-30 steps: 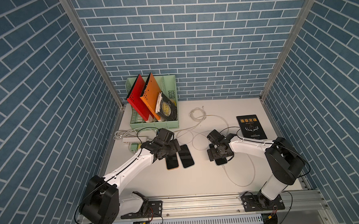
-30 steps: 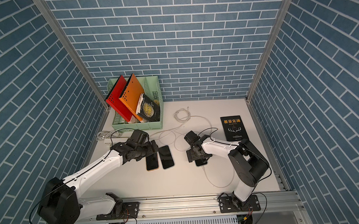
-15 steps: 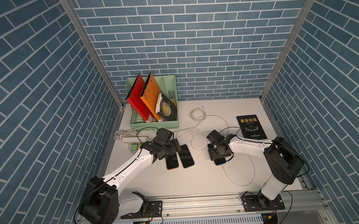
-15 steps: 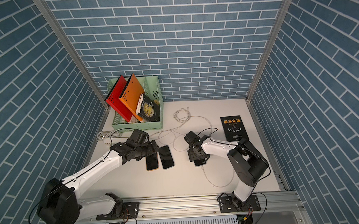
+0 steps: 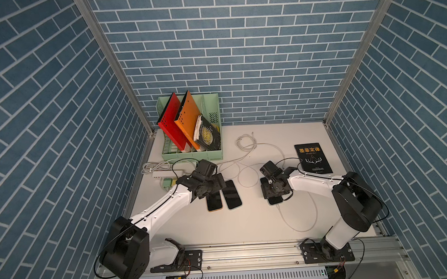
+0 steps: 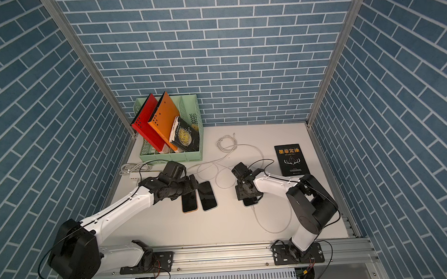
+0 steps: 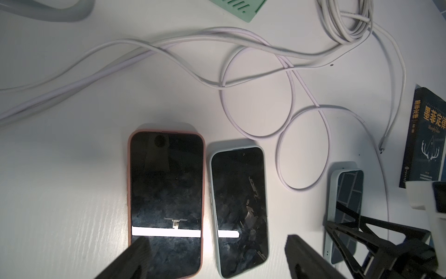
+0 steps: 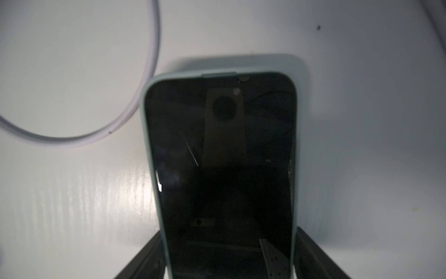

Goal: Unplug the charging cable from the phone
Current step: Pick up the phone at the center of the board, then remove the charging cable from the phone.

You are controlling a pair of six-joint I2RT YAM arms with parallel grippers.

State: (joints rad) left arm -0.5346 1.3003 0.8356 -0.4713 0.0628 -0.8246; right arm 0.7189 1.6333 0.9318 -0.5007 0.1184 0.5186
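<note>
Three phones lie on the tabletop [image 5: 248, 230]. Yours is the phone [image 8: 219, 157] lying flat between the book [image 5: 313, 157] and the pair [image 7: 166, 183]. The cable [image 5: 304, 229] leaves its end farther from the book and loops loosely away. The right pincer [image 5: 275, 193] straddles the phone with its fingers against both long edges, pinching it across its width. The left pincer [image 7: 217, 239] hangs spread over the pair, well apart from that cable end.

Watch the grip. The case looks smooth, and I judge that a tug on the cable could slide the phone out if the pinch is light. If you pull on the slack instead of close to the phone, you may drag the whole phone or strain the cord. The left pincer must also cross over from the pair without nudging them, and it could foul the right pincer there.

A second ago the right pincer stood wider over the phone, and it has since closed on it. The left pincer has not shifted.
</note>
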